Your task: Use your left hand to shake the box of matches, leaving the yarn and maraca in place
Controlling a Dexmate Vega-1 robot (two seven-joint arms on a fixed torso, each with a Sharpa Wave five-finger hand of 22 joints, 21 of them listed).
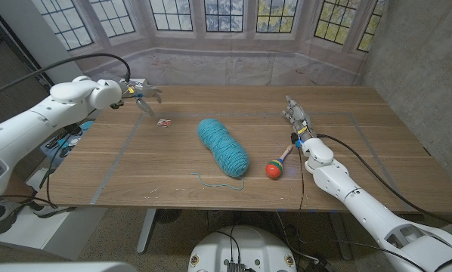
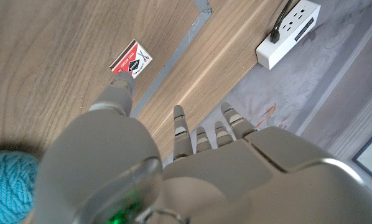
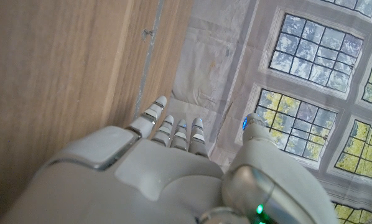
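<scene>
Matchbox (image 1: pixel 163 122), red, white and black on its face, lies flat on the wooden table (image 1: pixel 347 151), just below and slightly to the right of the left hand (image 1: pixel 143 96), which hovers above it with fingers spread and holding nothing. From the left wrist view the box (image 2: pixel 131 59) sits just beyond the tip of the thumb (image 2: pixel 116 94), apart from it, its long axis running at a slant to the grey tape line (image 2: pixel 173 56) on the tabletop, one short end turned toward the hand (image 2: pixel 192 155). Farther out from that hand lies the skein of teal yarn (image 1: pixel 223 146), its length running diagonally across the table, a loose strand trailing at the front. The maraca (image 1: pixel 277 165), with an orange and green head, rests just left of the right wrist, handle pointing up toward the right hand (image 1: pixel 294 117), whose fingers are straight and together, gripping nothing. A white power strip (image 2: pixel 288 34) sits on the table's edge.
</scene>
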